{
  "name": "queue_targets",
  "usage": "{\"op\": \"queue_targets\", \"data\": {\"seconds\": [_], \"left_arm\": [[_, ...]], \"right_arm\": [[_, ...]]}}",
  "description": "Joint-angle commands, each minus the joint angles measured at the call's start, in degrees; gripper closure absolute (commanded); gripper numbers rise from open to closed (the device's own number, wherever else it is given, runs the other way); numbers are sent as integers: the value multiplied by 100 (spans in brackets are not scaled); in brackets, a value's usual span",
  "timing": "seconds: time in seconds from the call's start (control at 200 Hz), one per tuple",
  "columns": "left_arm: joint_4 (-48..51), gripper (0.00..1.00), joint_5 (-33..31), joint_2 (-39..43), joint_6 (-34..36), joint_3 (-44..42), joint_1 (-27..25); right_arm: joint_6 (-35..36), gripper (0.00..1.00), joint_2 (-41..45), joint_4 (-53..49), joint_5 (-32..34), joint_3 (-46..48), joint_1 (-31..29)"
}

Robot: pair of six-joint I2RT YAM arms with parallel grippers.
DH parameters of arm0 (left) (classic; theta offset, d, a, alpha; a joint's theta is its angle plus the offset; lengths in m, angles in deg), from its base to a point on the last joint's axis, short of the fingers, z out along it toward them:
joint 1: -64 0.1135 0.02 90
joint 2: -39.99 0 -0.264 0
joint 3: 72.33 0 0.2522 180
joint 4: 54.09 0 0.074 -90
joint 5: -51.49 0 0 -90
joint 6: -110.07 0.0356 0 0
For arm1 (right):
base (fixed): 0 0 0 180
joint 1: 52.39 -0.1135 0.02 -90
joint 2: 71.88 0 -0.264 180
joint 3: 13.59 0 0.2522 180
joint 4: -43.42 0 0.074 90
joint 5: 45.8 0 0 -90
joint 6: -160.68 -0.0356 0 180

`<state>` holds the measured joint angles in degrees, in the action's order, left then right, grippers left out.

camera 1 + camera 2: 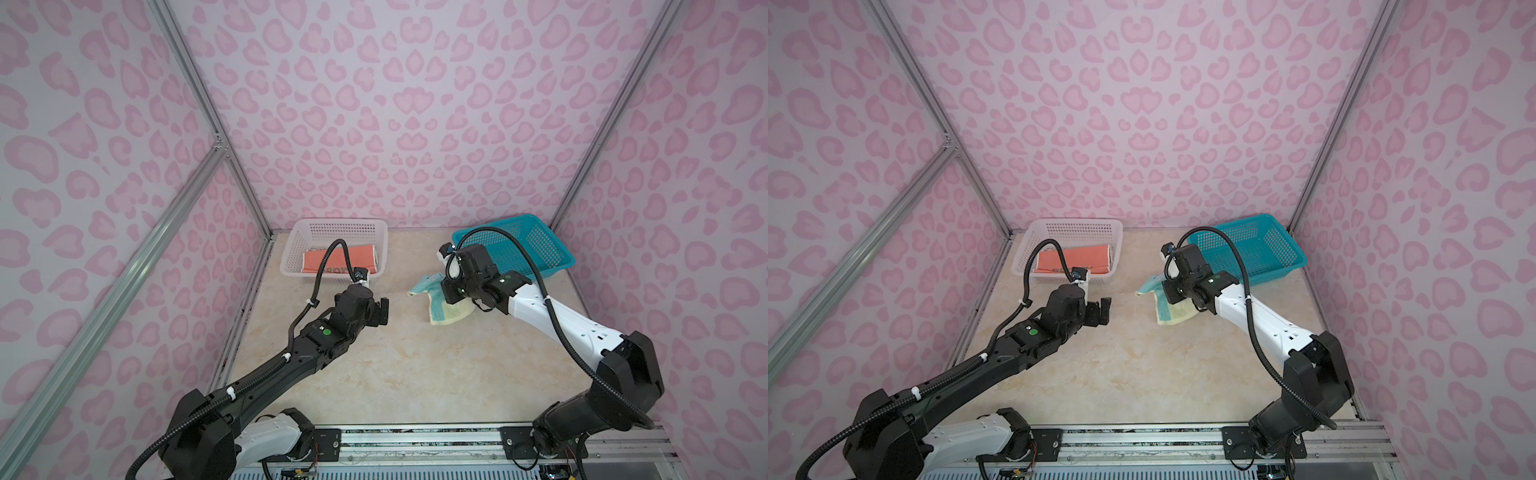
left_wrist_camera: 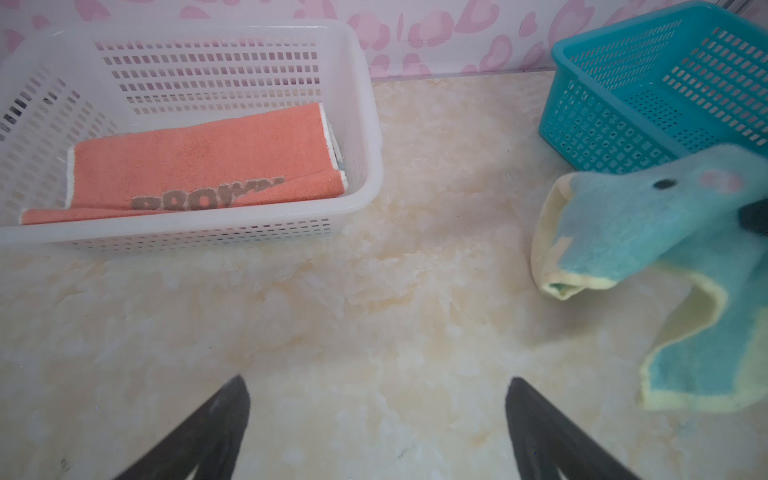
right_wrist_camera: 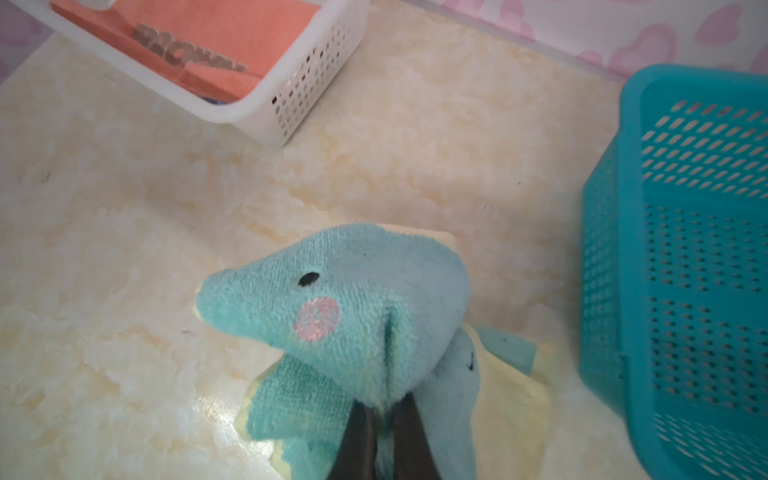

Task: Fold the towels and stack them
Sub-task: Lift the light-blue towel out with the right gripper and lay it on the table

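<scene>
— Terry cloth, pale-yellow behind: why does the teal towel point(image 3: 353, 291) hang bunched beside the teal basket point(image 3: 685, 249)?
— The right gripper point(image 3: 384, 405) is pinched tight on a gathered fold, so the middle lifts while the lower part seems to rest on the table point(image 3: 124, 208). Likely it wants open space for spreading.
— And the left gripper point(image 2: 378, 379)?
— Spread wide, holding nothing, well above mid-table, probably to catch a corner.
— The orange towel point(image 2: 199, 166)?
— Folded flat in the white basket point(image 2: 208, 62); the stack's base, I judge.
</scene>
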<state>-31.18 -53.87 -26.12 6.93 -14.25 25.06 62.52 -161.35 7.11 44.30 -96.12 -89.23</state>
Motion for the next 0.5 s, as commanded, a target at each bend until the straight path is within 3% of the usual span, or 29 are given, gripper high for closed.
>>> {"op": "queue_targets", "data": {"seconds": [0.0,0.2,0.4,0.495], "left_arm": [[246,2,-176,269,-189,-133,5],[487,2,-346,746,-193,-388,6],[795,2,-445,723,17,-324,9],[975,2,-438,646,209,-252,1]], "right_arm": [[-447,100,-396,505,-102,208,-263],[-792,100,-1605,549,-618,-294,-876],[-936,66,-2159,666,-1076,-701,-1003],[-750,57,-2036,567,-993,-743,-962]]}}
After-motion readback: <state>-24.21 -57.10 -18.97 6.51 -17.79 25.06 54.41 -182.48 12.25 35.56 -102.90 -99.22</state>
